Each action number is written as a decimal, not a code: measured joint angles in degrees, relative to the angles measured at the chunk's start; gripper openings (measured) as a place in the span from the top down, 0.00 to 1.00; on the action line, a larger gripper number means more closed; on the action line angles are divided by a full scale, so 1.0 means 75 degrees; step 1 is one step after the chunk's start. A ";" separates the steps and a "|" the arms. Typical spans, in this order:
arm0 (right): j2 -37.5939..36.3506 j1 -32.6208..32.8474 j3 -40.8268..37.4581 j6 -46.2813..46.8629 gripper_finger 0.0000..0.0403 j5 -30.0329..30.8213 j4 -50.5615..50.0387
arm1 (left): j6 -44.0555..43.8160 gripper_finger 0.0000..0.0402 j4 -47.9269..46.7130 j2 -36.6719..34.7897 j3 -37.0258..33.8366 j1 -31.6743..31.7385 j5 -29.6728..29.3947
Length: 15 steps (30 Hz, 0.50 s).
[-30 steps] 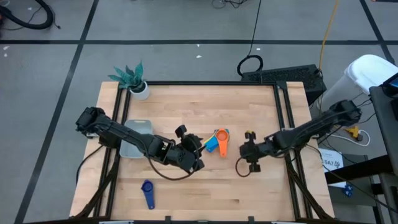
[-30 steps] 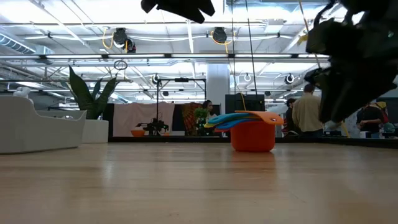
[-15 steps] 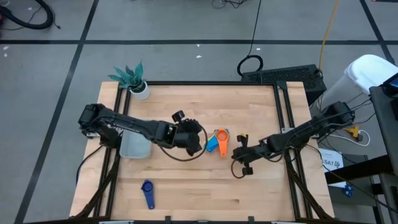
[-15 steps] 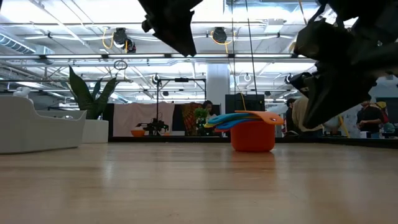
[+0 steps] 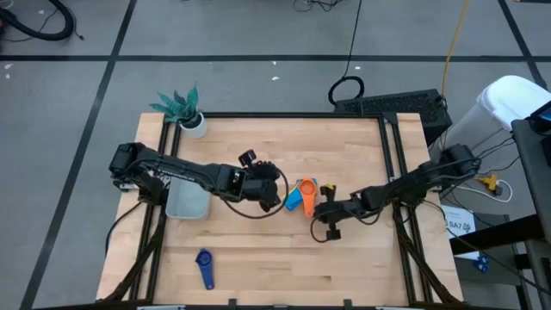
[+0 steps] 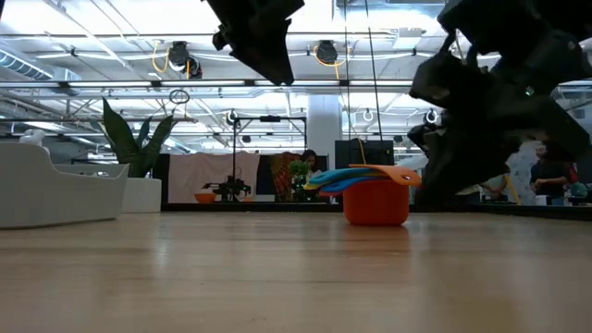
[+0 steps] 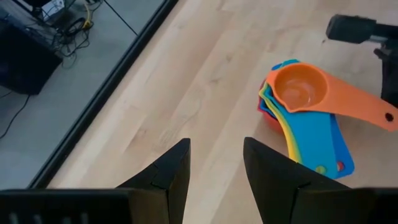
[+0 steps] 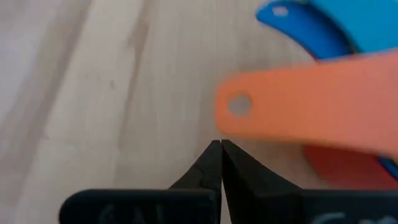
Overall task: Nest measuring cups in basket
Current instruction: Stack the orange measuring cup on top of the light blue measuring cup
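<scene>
The shallow pale grey-blue plastic basket [image 5: 187,199] lies on the wooden counter [image 5: 258,258] behind the left tool [image 5: 269,197], whose fingers are spread. Between both tools stands the nested stack of plastic measuring cups [image 5: 301,195], orange uppermost. The right tool [image 5: 322,213], fingers pressed together, hovers just beside the orange handle [image 8: 311,102].

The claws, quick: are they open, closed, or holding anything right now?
Left claw: open, holding nothing, beside the nested measuring cups.
Right claw: closed, empty, tips just short of the orange cup's handle.
</scene>
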 joint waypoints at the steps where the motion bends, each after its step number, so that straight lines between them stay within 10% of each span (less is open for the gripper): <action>1: 0.0030 -0.0010 0.0011 0.0000 1.00 0.0000 0.0186 | -0.0001 0.62 0.0003 0.0000 0.0000 -0.0013 0.0000; 15: -0.0176 0.0373 0.0478 -0.1084 1.00 0.0039 0.0213 | -0.0063 0.62 0.0026 0.0000 0.0000 -0.0118 0.0003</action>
